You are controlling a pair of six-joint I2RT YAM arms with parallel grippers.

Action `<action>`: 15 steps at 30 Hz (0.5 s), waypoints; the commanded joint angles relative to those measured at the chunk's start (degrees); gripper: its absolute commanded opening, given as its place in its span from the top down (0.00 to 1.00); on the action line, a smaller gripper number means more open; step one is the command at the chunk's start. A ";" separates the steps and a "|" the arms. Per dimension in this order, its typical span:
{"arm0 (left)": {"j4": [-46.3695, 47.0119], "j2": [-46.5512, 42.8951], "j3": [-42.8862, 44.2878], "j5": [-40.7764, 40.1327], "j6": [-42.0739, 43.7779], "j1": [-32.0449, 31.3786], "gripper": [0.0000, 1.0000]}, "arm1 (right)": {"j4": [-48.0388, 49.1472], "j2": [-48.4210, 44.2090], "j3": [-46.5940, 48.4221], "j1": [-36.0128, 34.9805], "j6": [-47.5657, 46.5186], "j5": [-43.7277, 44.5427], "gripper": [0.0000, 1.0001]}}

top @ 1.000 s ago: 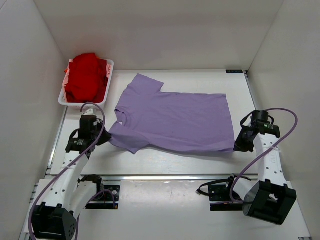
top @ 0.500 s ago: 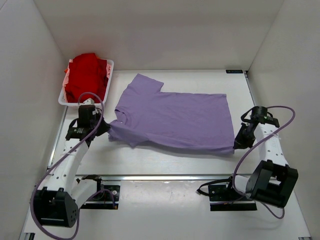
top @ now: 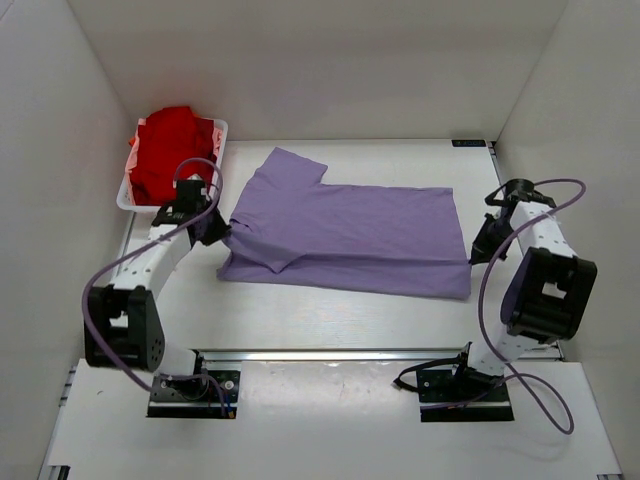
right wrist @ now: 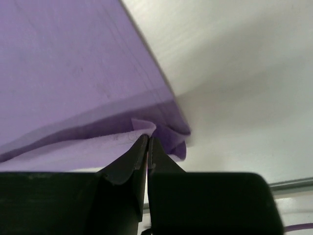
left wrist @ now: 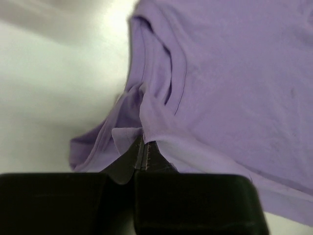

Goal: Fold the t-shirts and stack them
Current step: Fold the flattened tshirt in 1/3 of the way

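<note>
Roughly, I'd call this the first fold of the first shirt, with most of the job ahead. The lavender t-shirt (top: 350, 235) lies spread on the tabletop (top: 330, 320) just to the right of the white tray (top: 223, 130), collar end toward the tray and hem end well away from it. Its near long edge looks doubled over onto the body, so a lengthwise fold is under way but not laid flat.

My left tool (top: 222, 230), close beside the tray, has its jaws pinched together on a bunch of cloth by the collar. My right tool (top: 472, 258), at the end far from the tray, is likewise closed tight on the layered hem corner.

The red t-shirt (top: 172, 155) sits heaped in the tray, unfolded. As I judge it, what remains is finishing the lavender folds, folding the red one, and stacking them.
</note>
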State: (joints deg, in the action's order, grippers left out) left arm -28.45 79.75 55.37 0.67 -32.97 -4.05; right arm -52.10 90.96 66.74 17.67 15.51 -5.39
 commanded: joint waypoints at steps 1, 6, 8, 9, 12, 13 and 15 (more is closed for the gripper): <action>2.95 4.52 5.26 -0.05 0.45 -0.42 1.00 | 2.17 4.39 4.36 0.26 0.93 1.34 1.00; 4.45 10.94 9.75 -0.57 -0.08 -0.78 0.92 | 2.97 10.54 9.19 -0.71 0.84 1.87 1.00; 4.45 12.36 10.36 -0.58 -0.95 -0.61 0.67 | 2.00 13.10 11.39 -0.97 0.58 2.31 0.94; 5.06 13.15 10.72 -0.58 -1.22 -0.34 0.61 | 1.82 14.24 12.70 -1.67 0.66 3.01 0.83; 5.59 14.12 11.33 -0.49 -1.48 -0.17 0.53 | 2.52 15.56 14.90 -2.55 -0.04 5.29 0.65; 6.03 14.47 11.77 -0.58 -1.39 -0.51 0.53 | 2.87 16.09 16.04 -2.90 -0.21 6.78 0.64; 5.95 15.26 13.00 -0.58 -0.87 -0.60 0.54 | 2.62 17.23 18.16 -3.52 -0.39 7.24 0.61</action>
State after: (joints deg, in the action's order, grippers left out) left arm -24.75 95.61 64.90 0.51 -34.02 -4.60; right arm -50.59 107.74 80.88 15.27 15.73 -1.34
